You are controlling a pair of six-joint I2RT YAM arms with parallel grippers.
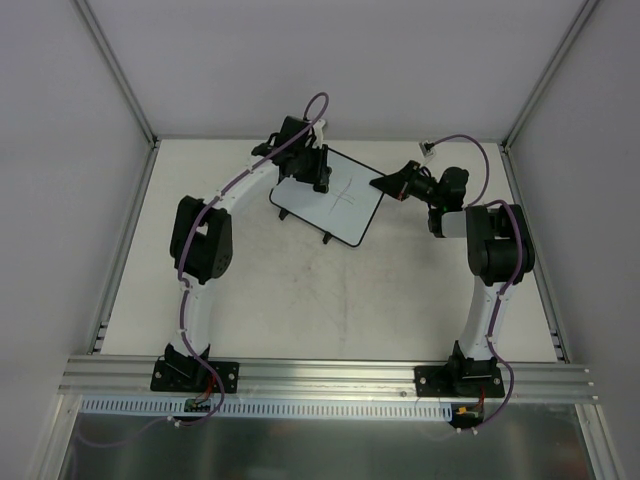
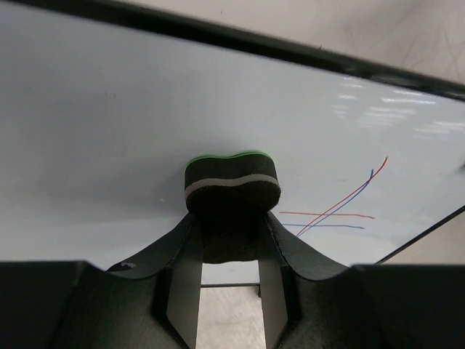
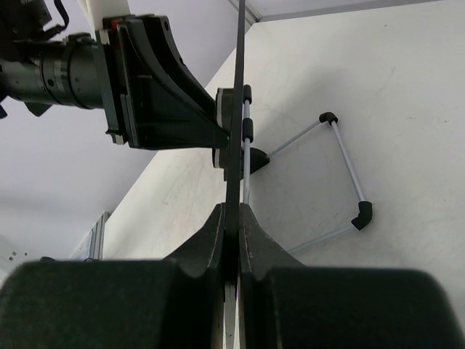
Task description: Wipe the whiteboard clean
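My left gripper [image 2: 232,227] pinched an eraser [image 2: 232,185] against the whiteboard [image 1: 335,200]. My right gripper [image 3: 232,222] clamped its right edge above the white table [image 1: 300,300], pale walls [image 1: 330,60] around.

The worktop [image 1: 300,300] was pale and flat. White walls [image 1: 350,60] stood around it. A silver metal rail [image 1: 330,373] ran along its near edge. A shiny metal sheet [image 1: 320,450] lay nearer still.

We saw the near half of the desk [image 1: 330,310] lying open. Farther back, the whiteboard [image 1: 338,208] barred the middle.
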